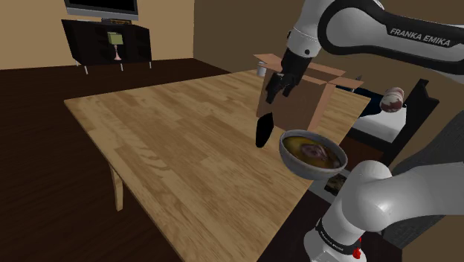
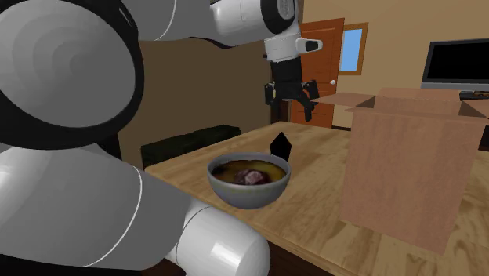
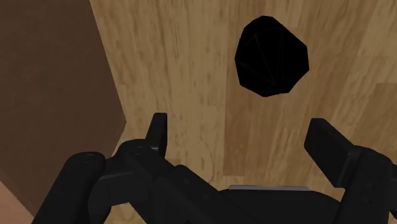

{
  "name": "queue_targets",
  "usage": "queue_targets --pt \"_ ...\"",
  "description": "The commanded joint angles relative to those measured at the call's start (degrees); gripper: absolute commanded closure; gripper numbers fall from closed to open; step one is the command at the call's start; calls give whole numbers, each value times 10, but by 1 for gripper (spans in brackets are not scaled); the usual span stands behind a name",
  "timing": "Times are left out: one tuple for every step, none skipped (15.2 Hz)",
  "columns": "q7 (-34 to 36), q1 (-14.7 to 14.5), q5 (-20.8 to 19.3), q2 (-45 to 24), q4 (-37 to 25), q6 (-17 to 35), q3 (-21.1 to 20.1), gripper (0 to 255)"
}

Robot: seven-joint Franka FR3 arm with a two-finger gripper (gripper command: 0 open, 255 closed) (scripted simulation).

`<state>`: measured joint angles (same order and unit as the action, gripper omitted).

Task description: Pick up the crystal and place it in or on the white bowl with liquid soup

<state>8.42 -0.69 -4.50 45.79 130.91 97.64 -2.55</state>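
Count on the wooden table [image 1: 171,141]: one black crystal [image 1: 262,128] [image 2: 280,146] [image 3: 272,56], one pale grey bowl [image 1: 297,167] [image 2: 247,196] of soup, one open cardboard box [image 1: 327,104] [image 2: 407,172] [image 3: 44,95], one small whitish container behind the box. The crystal stands upright on the table, just beside the bowl and near the box. The gripper [image 1: 276,93] [image 2: 290,106] [image 3: 240,127] hangs above the crystal, fingers spread wide, gripping and touching nothing.

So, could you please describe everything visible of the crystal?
The crystal is a plain black, faceted, elongated piece with a pointed top. It stands upright on the wooden table, close beside the bowl but apart from it. The open gripper hangs above, not touching.
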Motion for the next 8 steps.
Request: queue_targets --pt "0 0 0 0 0 0 0 0" --pt "40 10 -8 -37 -26 -34 -33 0" --pt "80 21 -16 -77 -52 -68 -65 0" --pt "119 32 -23 -118 -80 -104 -96 0" --pt "160 41 -31 -161 -109 -140 -125 0" --pt "201 50 -38 -207 -137 -177 -152 0" --pt "220 53 -42 -227 -150 -194 -163 0" --pt "219 52 -42 -223 -139 -186 -161 0"
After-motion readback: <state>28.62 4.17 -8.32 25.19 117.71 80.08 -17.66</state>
